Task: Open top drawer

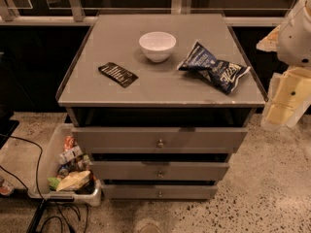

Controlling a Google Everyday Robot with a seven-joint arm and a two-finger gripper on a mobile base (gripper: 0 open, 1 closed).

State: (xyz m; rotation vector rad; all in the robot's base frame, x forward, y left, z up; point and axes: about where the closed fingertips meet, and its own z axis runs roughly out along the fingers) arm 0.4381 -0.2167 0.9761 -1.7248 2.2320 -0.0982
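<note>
The top drawer (160,139) is the widest of three grey drawer fronts on a grey cabinet, with a small round metal knob (160,143) at its centre. Its front stands a little forward of the cabinet top's edge, with a dark gap above it. Two narrower drawers (160,171) sit below it, each with a like knob. My arm's white body (297,30) enters at the right edge. The gripper (285,100) hangs below it, pale yellow, to the right of the cabinet and apart from the drawer and knob.
On the cabinet top (97,89) lie a white bowl (157,45), a black packet (118,74) and a blue chip bag (214,68). A white bin of snacks (68,171) stands on the floor at the left, with black cables (36,178) beside it.
</note>
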